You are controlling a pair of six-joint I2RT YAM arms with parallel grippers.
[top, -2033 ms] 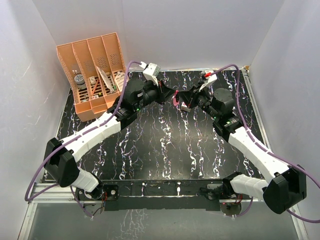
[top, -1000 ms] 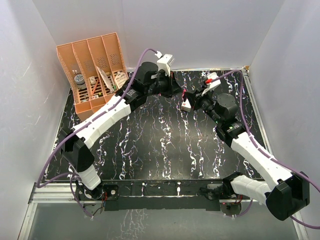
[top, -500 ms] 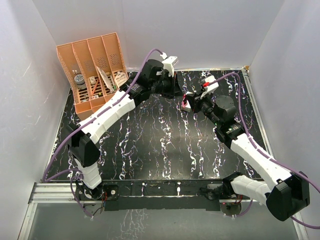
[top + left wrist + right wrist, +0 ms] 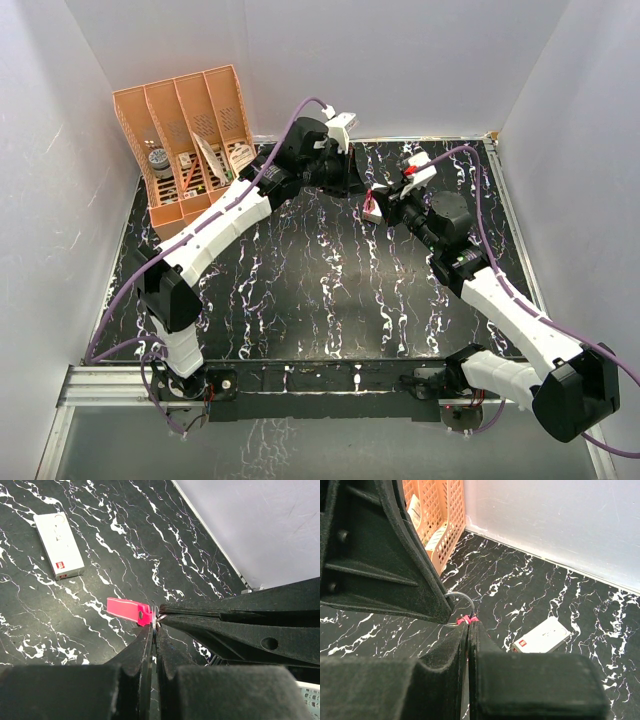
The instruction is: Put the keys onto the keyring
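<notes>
Spanning the ground under both arms is a black, white-veined table (image 4: 330, 320). An orange file rack (image 4: 190, 140) with four slots stands at the far corner, well out to the left gripper's outer side. The bits in its slots are too small to name.

Both arms reach to the far middle of the table and meet tip to tip.
- The left gripper (image 4: 154, 629) has its fingers pressed together, with no gap showing.
- The right gripper (image 4: 468, 625) has its fingers pressed together as well. A scrap of pink shows right at their tips, so it is pinching the end of the keyring (image 4: 127, 610).

A small white box (image 4: 59, 545) lies flat on the table below and beyond both sets of fingertips, apart from them.

The pink strap juts sideways from the spot where the tips meet, held up off the table. Its round ring (image 4: 460, 595) stands just past the right fingertips, against the tip of the left gripper.

As for the keys, there is only a silvery glint at the left fingertips, too small to tell key from ring. The left fingers pinch the keyring.
</notes>
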